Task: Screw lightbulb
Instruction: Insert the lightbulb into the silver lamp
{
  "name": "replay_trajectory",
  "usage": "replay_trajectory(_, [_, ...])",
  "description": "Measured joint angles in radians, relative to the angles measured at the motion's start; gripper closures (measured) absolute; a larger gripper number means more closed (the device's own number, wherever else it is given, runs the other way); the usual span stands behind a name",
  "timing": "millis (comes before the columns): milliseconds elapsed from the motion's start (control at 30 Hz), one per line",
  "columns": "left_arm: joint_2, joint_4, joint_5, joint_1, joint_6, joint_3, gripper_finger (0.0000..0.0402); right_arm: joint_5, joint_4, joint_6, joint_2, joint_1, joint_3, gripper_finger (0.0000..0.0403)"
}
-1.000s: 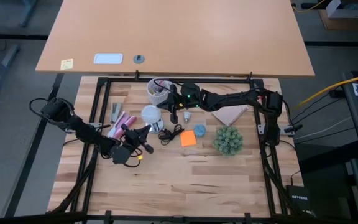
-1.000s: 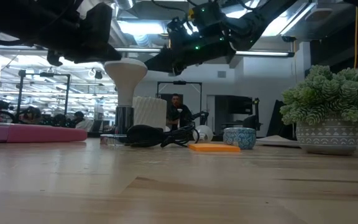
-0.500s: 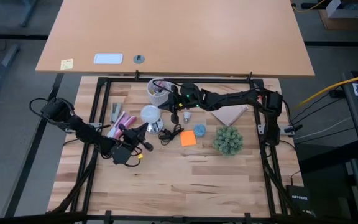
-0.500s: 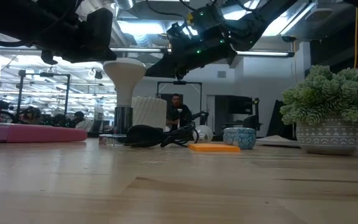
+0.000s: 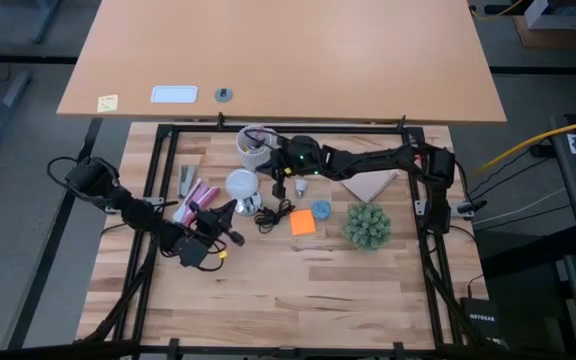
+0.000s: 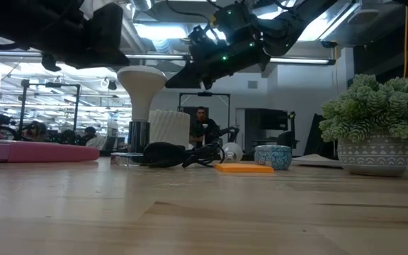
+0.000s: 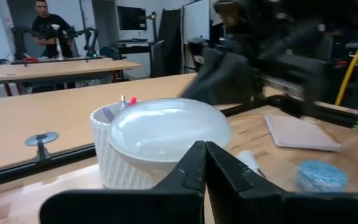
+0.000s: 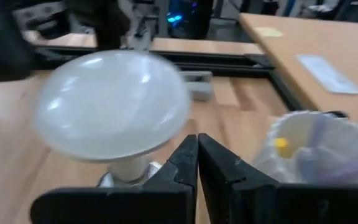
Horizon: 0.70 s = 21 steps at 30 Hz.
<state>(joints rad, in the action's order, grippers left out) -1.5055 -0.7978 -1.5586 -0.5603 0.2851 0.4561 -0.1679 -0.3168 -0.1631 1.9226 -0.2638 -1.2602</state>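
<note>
Pale butcher-block planks covered the table point(image 5: 298, 290), with an open workshop beyond, where a person stood behind a far desk.

Near the table's back edge the lightbulb point(image 5: 241, 184) stood dome-up, its narrow base seated in a silver socket point(image 6: 142, 134) whose black cord point(image 6: 179, 154) coiled on the wood beside it. Just behind it was a pale cup of pens point(image 5: 254, 146). An orange sticky note point(image 5: 303, 222), a small blue bowl point(image 5: 322, 210) and a potted succulent point(image 5: 368, 226) lay off to its right.

The left gripper point(image 5: 230, 212) hovered just beside the bulb on the near-left side, fingers pressed together with nothing between them — its wrist view showed the frosted dome straight ahead of the closed tips. The right gripper point(image 5: 280, 180) hung close on the bulb's other side, likewise clenched and empty, looking at the dome from above.

The bulb was probably light, smooth and brittle, so a hard pinch could slip or crack it. The wide dome looked the best hold: jaws opened across its rim and closed gently, then turned about the upright axis. The neck seemed too close to the socket to reach. The socket, sitting loose on its cord, might spin along unless the other arm steadied it.
</note>
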Motion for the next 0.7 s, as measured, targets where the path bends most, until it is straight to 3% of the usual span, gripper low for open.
replay_trajectory(267, [0.0,0.0,0.023,-0.036,0.007,0.0,0.0401,-0.008,-0.058,0.0,0.0,-0.011,0.0,0.0384])
replay_trajectory(700, [0.0,0.031,0.089,0.027,0.023,0.0,0.0401,-0.032,-0.125,0.006,0.039,0.022,0.0,0.0384])
